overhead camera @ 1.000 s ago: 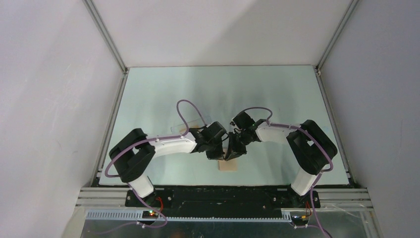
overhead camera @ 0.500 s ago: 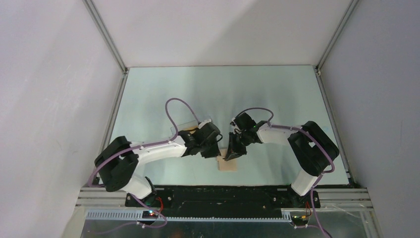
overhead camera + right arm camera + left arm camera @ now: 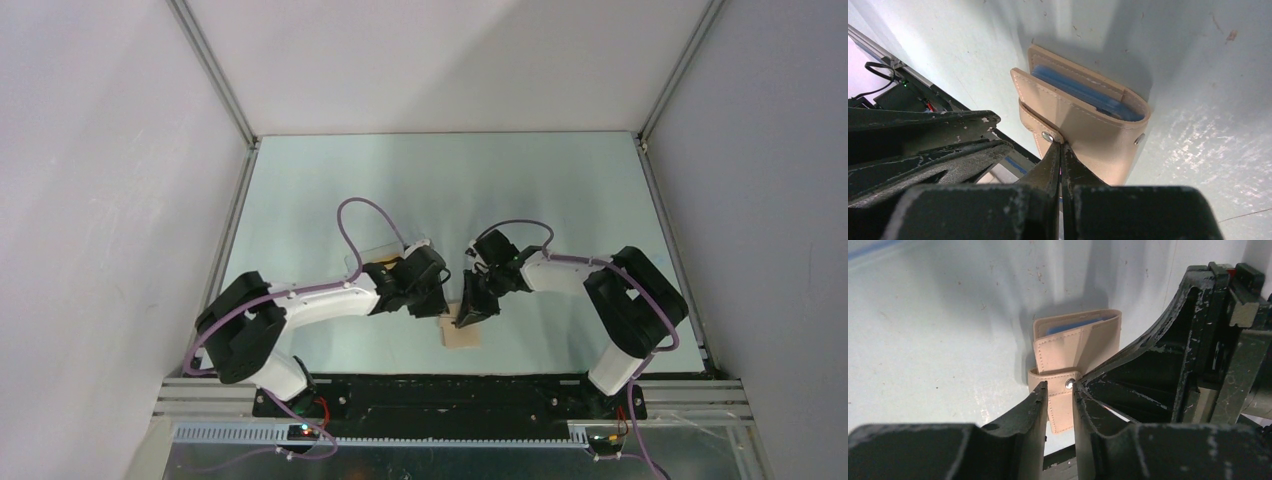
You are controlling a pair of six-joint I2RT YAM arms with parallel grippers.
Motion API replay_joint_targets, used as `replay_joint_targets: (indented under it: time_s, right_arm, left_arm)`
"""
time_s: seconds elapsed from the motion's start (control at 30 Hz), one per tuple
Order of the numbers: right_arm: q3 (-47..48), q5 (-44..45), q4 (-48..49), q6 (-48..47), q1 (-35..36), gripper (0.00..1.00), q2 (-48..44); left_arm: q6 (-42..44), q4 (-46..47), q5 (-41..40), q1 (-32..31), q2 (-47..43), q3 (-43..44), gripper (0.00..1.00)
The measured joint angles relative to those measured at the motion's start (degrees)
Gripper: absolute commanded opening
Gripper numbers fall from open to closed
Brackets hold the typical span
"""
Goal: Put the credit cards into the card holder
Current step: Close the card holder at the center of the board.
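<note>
The tan card holder (image 3: 463, 337) lies near the table's front edge, partly open, with blue pockets showing (image 3: 1083, 92). My right gripper (image 3: 468, 312) is shut, its tips (image 3: 1061, 145) pinching the holder's cover beside the strap's snap (image 3: 1048, 136). My left gripper (image 3: 437, 308) is narrowly open; in the left wrist view (image 3: 1059, 390) its fingers stand on either side of the strap's tail (image 3: 1062, 412), close to the snap. The right fingers (image 3: 1148, 370) fill the right of that view. No orange-yellow credit card shows clearly in any view.
A clear plastic box (image 3: 385, 248) sits just behind the left wrist, partly hidden by the arm and its purple cable. The black front rail (image 3: 450, 390) runs right below the card holder. Metal frame posts line both table sides.
The left arm's elbow has swung left and toward the front, and its gripper has opened slightly. The right gripper has stayed on the card holder, nearly still.
</note>
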Motion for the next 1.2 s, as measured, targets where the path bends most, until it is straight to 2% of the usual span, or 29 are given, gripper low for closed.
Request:
replay_joint_targets:
  time_s: [0.23,0.47,0.57,0.6,0.7,1.2]
  right_arm:
    - [-0.4,-0.8,-1.0,0.0,0.0,0.0,-0.3]
    - [-0.4,-0.8,-1.3,0.0,0.0,0.0,-0.3]
    - [-0.4,-0.5,-1.5,0.0,0.0,0.0,-0.3]
    - [-0.4,-0.5,-1.5,-0.1,0.0,0.0,-0.3]
    - [-0.4,-0.4,-1.6,-0.1,0.0,0.0,-0.3]
    - [-0.4,-0.2,-1.8,-0.2,0.1,0.0,-0.5]
  left_arm:
    - [0.2,0.6,0.6,-0.2,0.7,0.0,0.24]
    - [0.7,0.9,1.5,-1.0,1.9,0.1,0.14]
    - [1.2,1.0,1.7,-1.5,2.3,0.4,0.16]
    - [1.2,1.2,1.7,-1.7,2.4,0.5,0.2]
    - [1.1,1.4,1.6,-2.0,2.8,0.7,0.25]
    - [0.4,1.0,1.8,-1.0,5.9,1.7,0.16]
